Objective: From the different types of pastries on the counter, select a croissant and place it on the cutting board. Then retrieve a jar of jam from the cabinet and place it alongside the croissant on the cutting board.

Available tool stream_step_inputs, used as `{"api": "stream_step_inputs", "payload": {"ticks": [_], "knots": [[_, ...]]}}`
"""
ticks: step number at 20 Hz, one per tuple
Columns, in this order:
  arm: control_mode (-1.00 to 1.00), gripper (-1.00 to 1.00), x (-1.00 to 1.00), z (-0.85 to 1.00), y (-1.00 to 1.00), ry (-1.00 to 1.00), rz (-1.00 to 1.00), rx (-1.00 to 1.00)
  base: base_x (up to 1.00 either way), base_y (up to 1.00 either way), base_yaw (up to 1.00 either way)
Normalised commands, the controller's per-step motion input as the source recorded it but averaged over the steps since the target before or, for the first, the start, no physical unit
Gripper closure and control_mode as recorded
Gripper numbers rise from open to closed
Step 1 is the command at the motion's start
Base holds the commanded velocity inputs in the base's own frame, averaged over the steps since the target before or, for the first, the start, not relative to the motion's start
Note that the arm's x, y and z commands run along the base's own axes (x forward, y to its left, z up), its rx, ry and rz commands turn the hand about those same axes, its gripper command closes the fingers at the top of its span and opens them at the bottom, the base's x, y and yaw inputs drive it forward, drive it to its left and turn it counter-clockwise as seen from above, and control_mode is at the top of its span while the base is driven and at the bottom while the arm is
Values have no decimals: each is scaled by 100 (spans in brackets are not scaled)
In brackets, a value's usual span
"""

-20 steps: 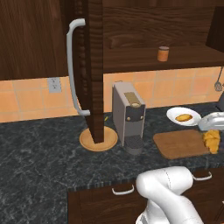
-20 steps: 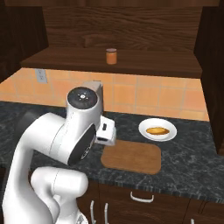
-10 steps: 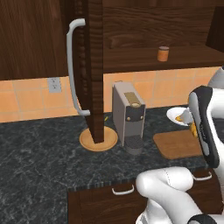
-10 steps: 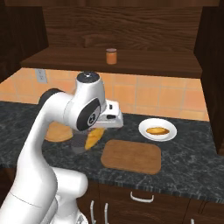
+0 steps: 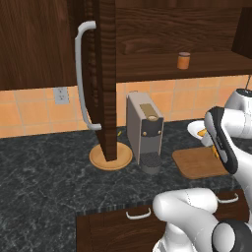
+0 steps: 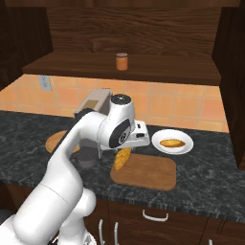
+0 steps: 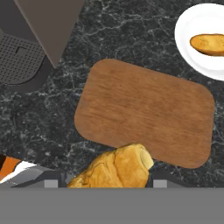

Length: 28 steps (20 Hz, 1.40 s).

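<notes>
Left of the gripper point(image 6: 125, 152) stands the coffee machine point(image 6: 91, 119). The gripper is clenched on the croissant point(image 6: 122, 159), which hangs from it over the near-left edge of the cutting board point(image 6: 146, 172), not yet set down. Right of the gripper and beyond the board, 1 oval pastry point(image 6: 172, 142) lies on the white plate point(image 6: 185, 147). Well above and behind the gripper, the jar of jam point(image 6: 122, 61) sits on the shelf of the open cabinet point(image 5: 103, 74). Judging by this, step 1 is nearly done; releasing the croissant and fetching the jar remain.
</notes>
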Motion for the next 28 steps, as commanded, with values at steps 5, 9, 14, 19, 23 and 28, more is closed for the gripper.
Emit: {"api": "stream_step_inputs", "payload": {"ticks": [5, 9, 14, 19, 23, 28], "knots": [[-100, 100, 38, -78, 1, -9, 0, 13, 0, 0, 0], [-100, 100, 37, -55, 0, 0, 0, 11, 0, 0, 0], [-100, 100, 45, -30, 0, 0, 3, 8, 0, 0, 0], [-100, 100, 46, -28, 0, 0, 4, 7, 0, 0, 0], [-100, 100, 35, -56, -2, 0, 4, 0, 0, 0, 0], [-100, -100, 32, -10, 1, 2, 1, 0, 0, 0, 0]]}}
